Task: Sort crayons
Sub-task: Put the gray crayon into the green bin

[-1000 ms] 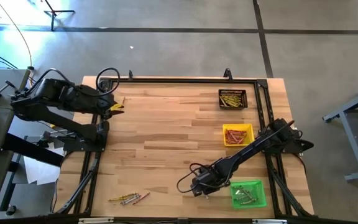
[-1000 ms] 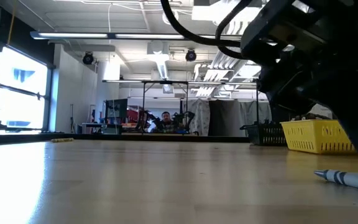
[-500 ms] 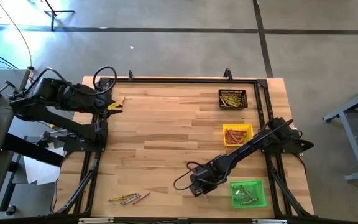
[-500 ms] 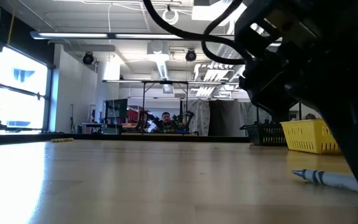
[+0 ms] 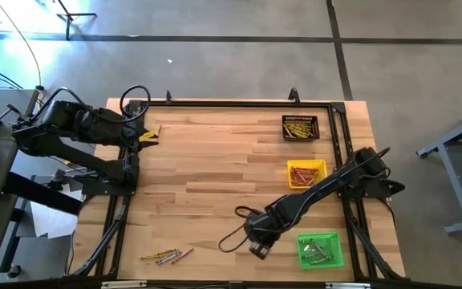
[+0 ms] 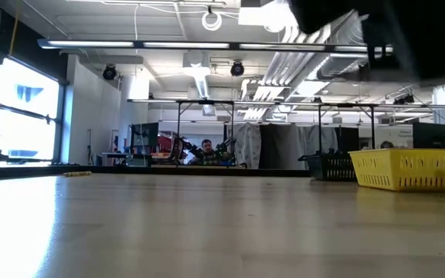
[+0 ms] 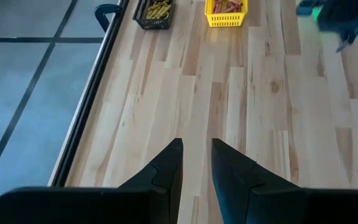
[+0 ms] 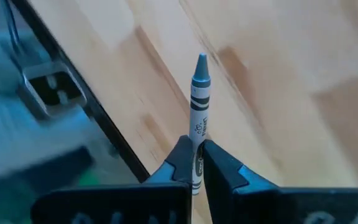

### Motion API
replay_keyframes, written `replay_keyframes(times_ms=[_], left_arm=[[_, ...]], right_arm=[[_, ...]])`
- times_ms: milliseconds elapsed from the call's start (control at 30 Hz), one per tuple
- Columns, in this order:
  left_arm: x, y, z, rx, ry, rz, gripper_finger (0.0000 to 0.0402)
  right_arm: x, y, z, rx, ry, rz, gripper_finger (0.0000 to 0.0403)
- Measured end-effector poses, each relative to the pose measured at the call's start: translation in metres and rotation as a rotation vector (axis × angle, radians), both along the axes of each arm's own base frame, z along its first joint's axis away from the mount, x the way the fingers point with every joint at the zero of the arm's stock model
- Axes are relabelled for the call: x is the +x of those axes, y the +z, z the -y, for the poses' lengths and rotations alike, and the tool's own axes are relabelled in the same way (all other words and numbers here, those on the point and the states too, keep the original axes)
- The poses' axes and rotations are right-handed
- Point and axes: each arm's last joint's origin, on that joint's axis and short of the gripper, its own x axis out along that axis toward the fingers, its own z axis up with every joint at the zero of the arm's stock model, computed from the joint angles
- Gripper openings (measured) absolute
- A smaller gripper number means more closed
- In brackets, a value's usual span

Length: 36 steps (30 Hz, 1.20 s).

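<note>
My right gripper (image 5: 257, 247) is over the near middle of the table, just left of the green tray (image 5: 320, 250), and is shut on a grey crayon (image 8: 199, 106). A small heap of loose crayons (image 5: 167, 256) in yellow, pink and grey lies flat near the table's near left edge. My left gripper (image 5: 148, 136) waits at the far left corner, empty, with a narrow gap between its fingers (image 7: 196, 163). My right gripper pinches the grey crayon near its blunt end (image 8: 197, 163) between its two fingers. The crayon sticks out forward along the fingers, its pointed tip (image 8: 201, 61) away from them. It is lifted clear of the table.
A black tray (image 5: 300, 127) with yellowish crayons stands at the far right and a yellow tray (image 5: 306, 172) with red ones nearer. The green tray holds several crayons. A black frame rail (image 5: 231, 103) runs along the far edge. The middle of the table is bare wood.
My right gripper has gone up and a little toward the table's left edge with the grey crayon. The crayon's tip was low over the table a second ago; it is now lifted clear and out of the low view.
</note>
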Motion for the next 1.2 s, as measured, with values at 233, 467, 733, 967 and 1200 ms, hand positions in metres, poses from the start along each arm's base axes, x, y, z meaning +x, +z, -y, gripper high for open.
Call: replay_keyframes(times_ms=[233, 467, 733, 967, 1200], left_arm=[[0.0, 0.001, -0.001, -0.006, 0.062, 0.022, 0.007], [0.0, 0.001, -0.002, -0.064, 0.162, 0.059, 0.007], [0.003, 0.005, -0.002, -0.154, 0.248, 0.144, 0.007], [0.009, 0.01, -0.001, -0.198, 0.284, 0.23, 0.007], [0.019, 0.007, -0.001, -0.24, 0.363, 0.237, 0.007]], right_arm=[[-0.042, 0.03, -0.001, -0.181, 0.255, -0.191, 0.0007], [-0.081, 0.025, -0.016, -0.238, 0.397, -0.27, 0.0007], [-0.117, 0.011, -0.031, -0.182, 0.453, -0.301, 0.0007], [-0.138, 0.017, -0.037, -0.209, 0.409, -0.25, 0.0012], [-0.15, 0.008, -0.04, -0.229, 0.384, -0.256, 0.0063]])
